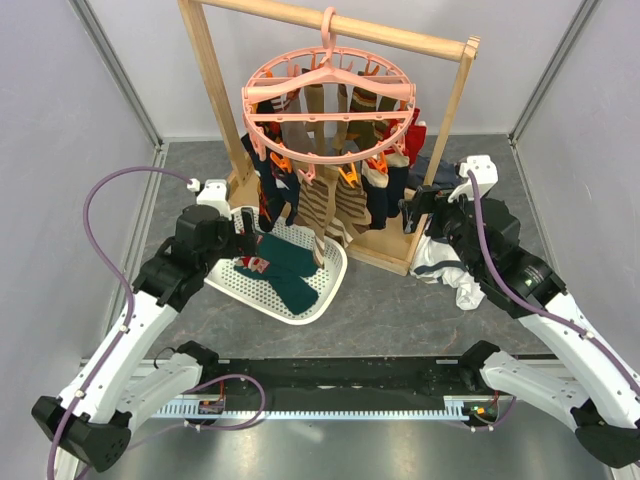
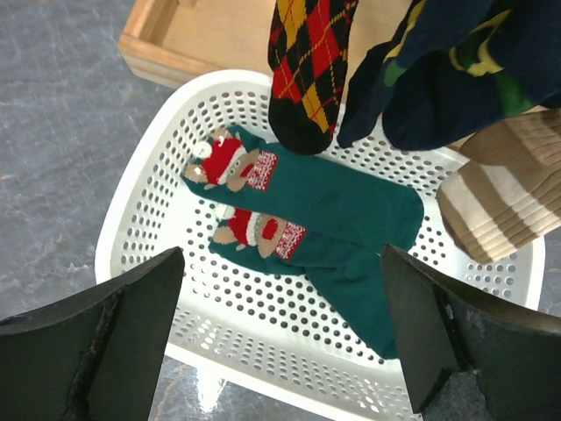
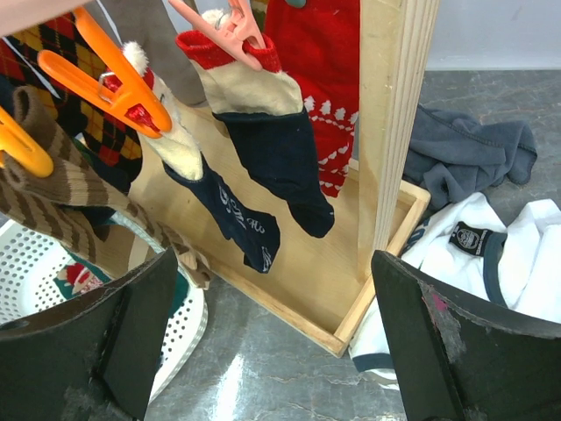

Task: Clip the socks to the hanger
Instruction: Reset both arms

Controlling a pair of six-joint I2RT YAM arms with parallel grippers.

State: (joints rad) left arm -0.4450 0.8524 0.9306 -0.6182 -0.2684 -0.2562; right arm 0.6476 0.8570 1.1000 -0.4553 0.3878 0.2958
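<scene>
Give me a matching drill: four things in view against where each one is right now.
1. teal socks
2. navy socks
3. grey garment
4. hanger

A. hooked over the wooden rack
B. clipped up, hanging
C. on the table, beside the rack's post
D. lying in the white basket

Pairs: 1-D, 2-B, 3-C, 4-A

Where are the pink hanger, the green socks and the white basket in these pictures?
pink hanger (image 1: 330, 115): top view, on its middle cross bar.
green socks (image 2: 351, 202): left wrist view, on the upper sock's leg.
white basket (image 2: 254, 320): left wrist view, on its bare perforated floor.
</scene>
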